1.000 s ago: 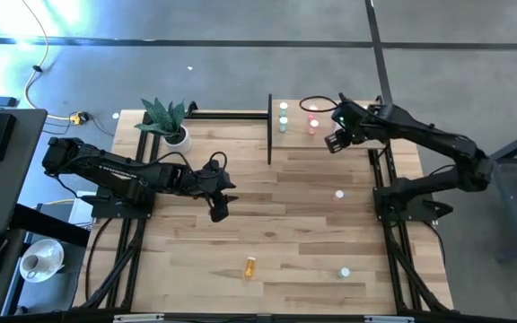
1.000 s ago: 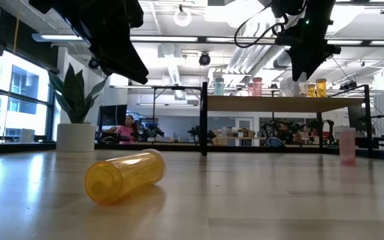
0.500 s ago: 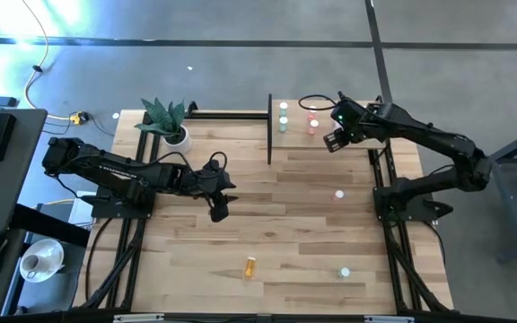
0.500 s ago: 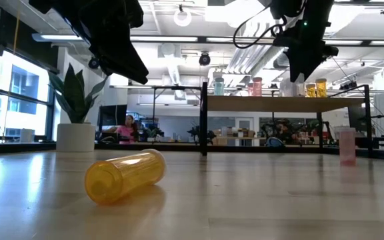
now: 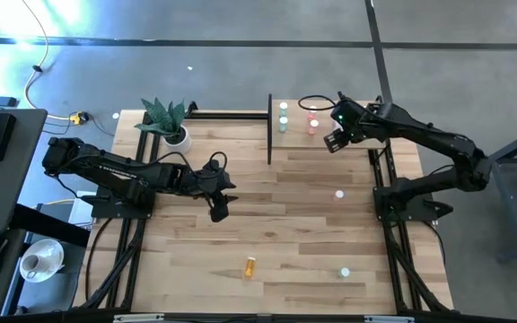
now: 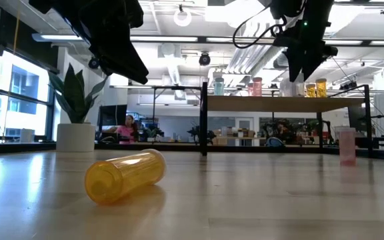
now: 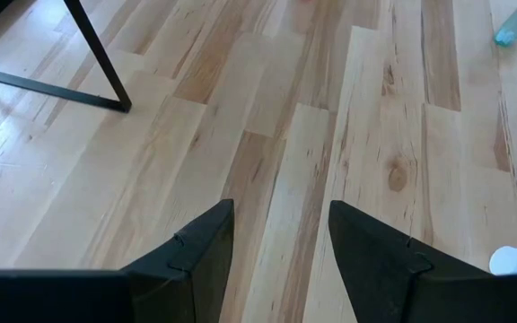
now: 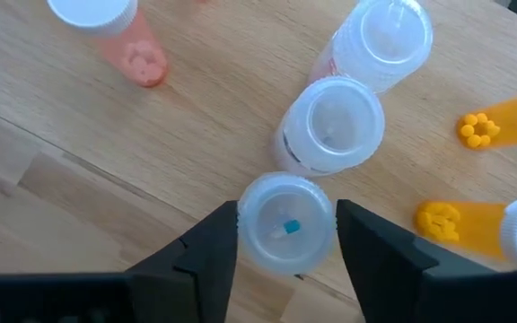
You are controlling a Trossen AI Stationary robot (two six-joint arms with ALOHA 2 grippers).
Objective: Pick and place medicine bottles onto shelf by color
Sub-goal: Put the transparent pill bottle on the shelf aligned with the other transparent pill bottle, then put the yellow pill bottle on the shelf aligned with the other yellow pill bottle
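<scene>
My right gripper hangs open over the shelf, pointing steeply down. Its fingers stand on either side of a clear medicine bottle that stands upright on the shelf board, close by its cap. On the same board stand two more clear bottles, two pink ones, orange ones and teal ones. On the table an orange bottle lies on its side and a pink bottle stands upright. My left gripper waits open above bare planks at mid-table.
A potted plant stands at the table's far left. A black post of the shelf rises near my left arm. Two white-capped bottles stand on the table's right half. Bare planks lie across the middle.
My right gripper has opened its fingers a little around the clear bottle on the shelf and has otherwise stayed where it was. The bottle stands where it stood.
</scene>
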